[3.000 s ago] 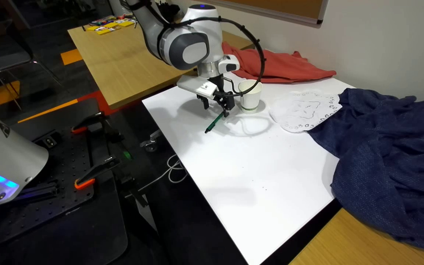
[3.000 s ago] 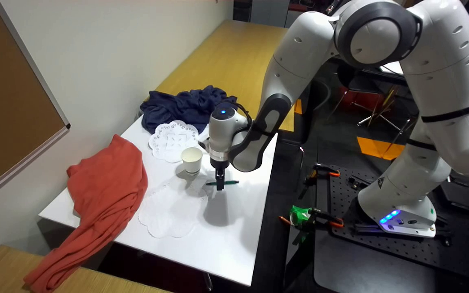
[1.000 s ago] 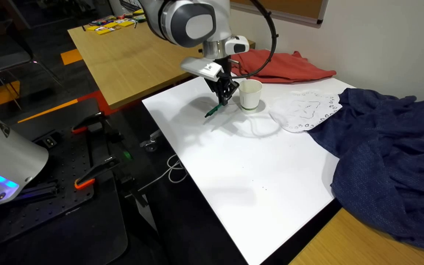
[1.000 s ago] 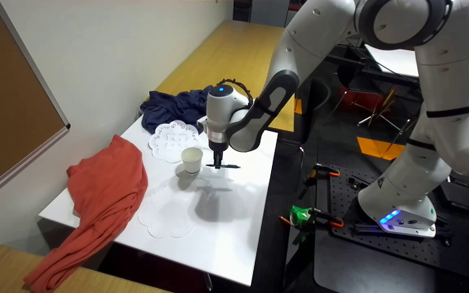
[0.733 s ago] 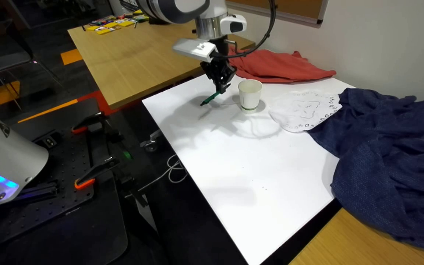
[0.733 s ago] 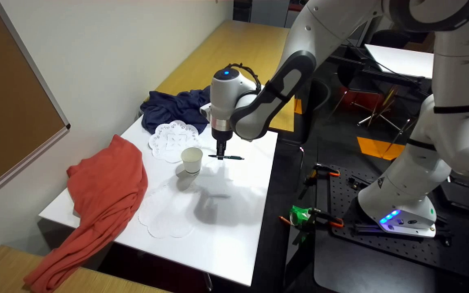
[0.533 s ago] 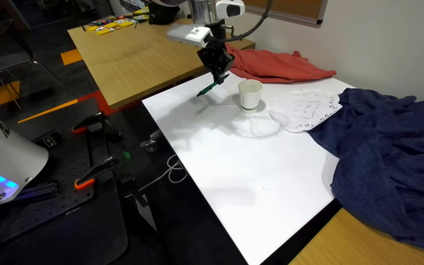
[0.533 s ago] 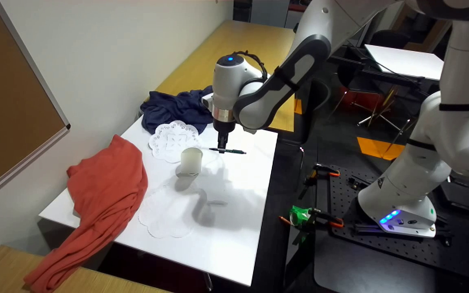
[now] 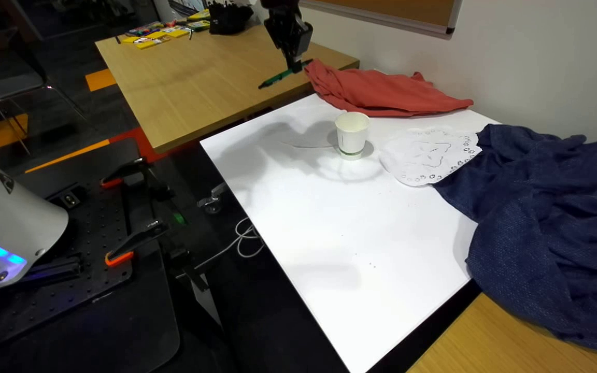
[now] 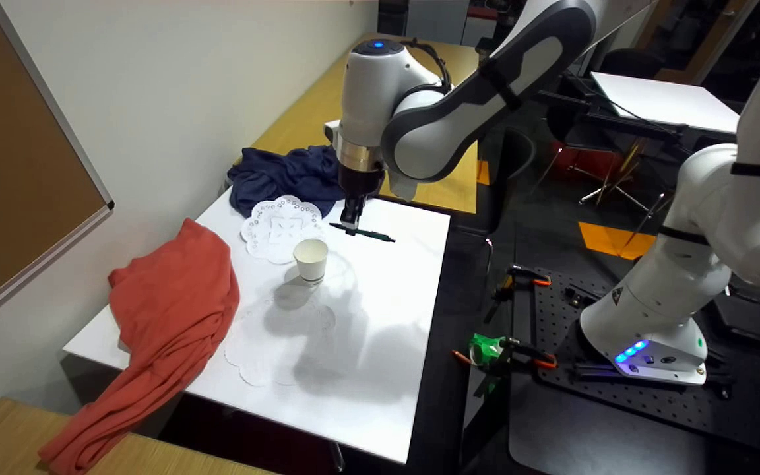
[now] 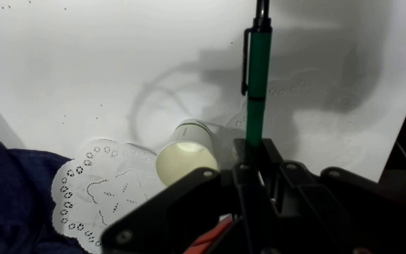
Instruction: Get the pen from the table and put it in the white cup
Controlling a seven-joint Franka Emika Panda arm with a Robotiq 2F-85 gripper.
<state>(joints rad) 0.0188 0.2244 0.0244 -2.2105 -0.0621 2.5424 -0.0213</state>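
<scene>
My gripper [image 9: 296, 66] is shut on the green pen [image 9: 276, 79], high above the white table [image 9: 350, 233]. In the wrist view the pen [image 11: 258, 63] sticks out from between the fingertips, its clip end pointing toward the top of the picture. It lies roughly level, crosswise to the fingers; the part between the pads is hidden. The white cup [image 9: 352, 133] stands upright on the table, lower than the gripper and apart from it. Its open mouth shows in the wrist view, where the cup [image 11: 186, 160] sits left of the fingers, partly covered by a finger link.
A lacy white doily [image 10: 281, 227] lies beside the cup, and a fainter doily [image 10: 278, 349] rests on the opposite side. Red cloth [image 9: 381, 90] and navy cloth [image 9: 537, 233] cover parts of the table. A wall runs behind; a wooden table [image 9: 189, 77] adjoins.
The pen lay on the table with the gripper down at it three seconds ago; both have since risen well above the tabletop, the pen turning slightly. The cup stays in place.
</scene>
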